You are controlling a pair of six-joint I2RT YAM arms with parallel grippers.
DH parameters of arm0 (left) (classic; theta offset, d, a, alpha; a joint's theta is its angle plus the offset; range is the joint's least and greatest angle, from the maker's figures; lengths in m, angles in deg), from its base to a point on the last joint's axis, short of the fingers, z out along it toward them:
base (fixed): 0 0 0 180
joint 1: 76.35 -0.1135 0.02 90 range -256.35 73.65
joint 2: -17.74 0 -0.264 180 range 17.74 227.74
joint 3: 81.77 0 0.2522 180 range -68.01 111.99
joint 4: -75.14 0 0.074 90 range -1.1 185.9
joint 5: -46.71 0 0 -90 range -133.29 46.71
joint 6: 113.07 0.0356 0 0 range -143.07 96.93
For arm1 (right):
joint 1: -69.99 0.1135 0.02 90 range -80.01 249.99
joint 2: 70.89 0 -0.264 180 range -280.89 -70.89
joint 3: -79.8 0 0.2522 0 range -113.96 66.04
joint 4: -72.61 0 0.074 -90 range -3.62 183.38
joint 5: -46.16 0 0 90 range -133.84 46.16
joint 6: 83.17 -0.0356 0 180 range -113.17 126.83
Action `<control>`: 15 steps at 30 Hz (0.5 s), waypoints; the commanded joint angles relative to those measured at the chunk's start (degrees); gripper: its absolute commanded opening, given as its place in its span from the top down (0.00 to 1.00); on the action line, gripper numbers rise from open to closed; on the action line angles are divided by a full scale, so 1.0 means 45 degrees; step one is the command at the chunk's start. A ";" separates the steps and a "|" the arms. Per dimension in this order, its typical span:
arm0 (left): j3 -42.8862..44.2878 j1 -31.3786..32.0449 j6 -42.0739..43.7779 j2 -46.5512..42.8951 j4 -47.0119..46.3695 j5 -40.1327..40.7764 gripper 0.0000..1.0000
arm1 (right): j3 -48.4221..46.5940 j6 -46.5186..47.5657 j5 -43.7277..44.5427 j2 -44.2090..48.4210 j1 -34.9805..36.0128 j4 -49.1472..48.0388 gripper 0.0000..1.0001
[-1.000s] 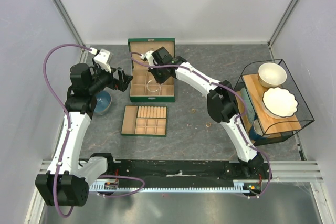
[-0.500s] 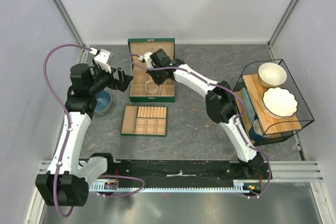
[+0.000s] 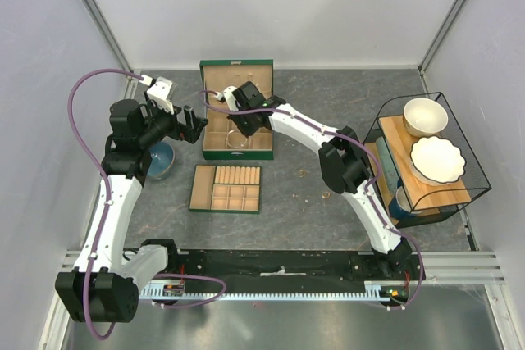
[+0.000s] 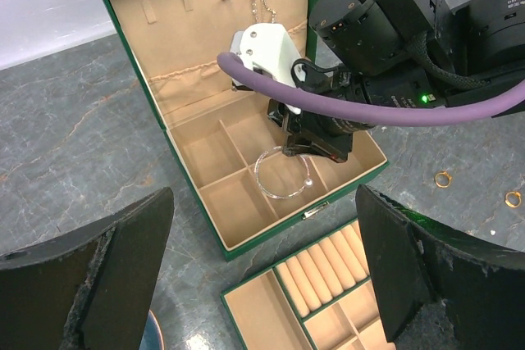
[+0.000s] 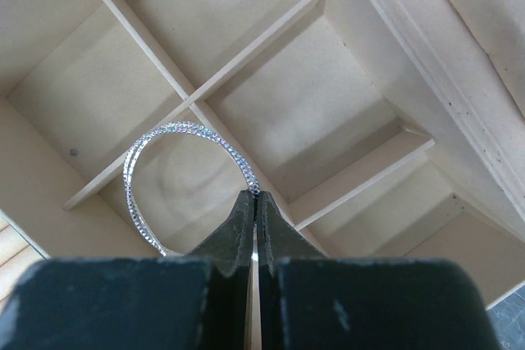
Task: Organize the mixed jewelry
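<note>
My right gripper (image 5: 257, 194) is shut on the thin silver bangle (image 5: 135, 165) and holds it over a compartment of the open green box (image 3: 205, 133). The bangle (image 4: 283, 174), with a small pearl on it, hangs below the gripper (image 4: 297, 149) in the left wrist view. It shows faintly in the top view (image 3: 238, 137). Two small gold rings (image 4: 443, 179) lie on the grey table right of the box. My left gripper (image 3: 190, 123) is open and empty, held above the table left of the box.
A tan compartmented tray (image 3: 226, 188) with ring rolls lies in front of the box. A blue bowl (image 3: 161, 158) sits under the left arm. A wire rack (image 3: 426, 157) with bowl, plate and board stands at the right. A silver chain (image 4: 264, 2) hangs in the box lid.
My right gripper has moved a little lower over the box with the bangle in it. The left arm has not moved.
</note>
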 commanded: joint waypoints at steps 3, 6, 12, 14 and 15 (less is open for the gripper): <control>-0.0031 -0.0007 -0.0056 -0.0199 -0.0412 0.0182 0.01 | 0.0057 0.0298 0.0413 -0.0048 0.0145 -0.0196 1.00; -0.0011 -0.0007 -0.0056 -0.0238 -0.0412 0.0182 0.01 | 0.0057 0.0513 0.0783 -0.0049 0.0165 -0.0157 1.00; -0.0011 -0.0007 -0.0036 -0.0199 -0.0392 0.0221 0.01 | 0.0096 0.0923 0.1370 -0.0010 0.0204 -0.0040 1.00; -0.0011 -0.0007 -0.0056 -0.0199 -0.0392 0.0202 0.01 | 0.0096 0.1059 0.1430 -0.0010 0.0185 0.0019 1.00; 0.0008 -0.0007 -0.0036 -0.0199 -0.0373 0.0182 0.01 | 0.0096 0.1079 0.1585 -0.0010 0.0185 0.0096 1.00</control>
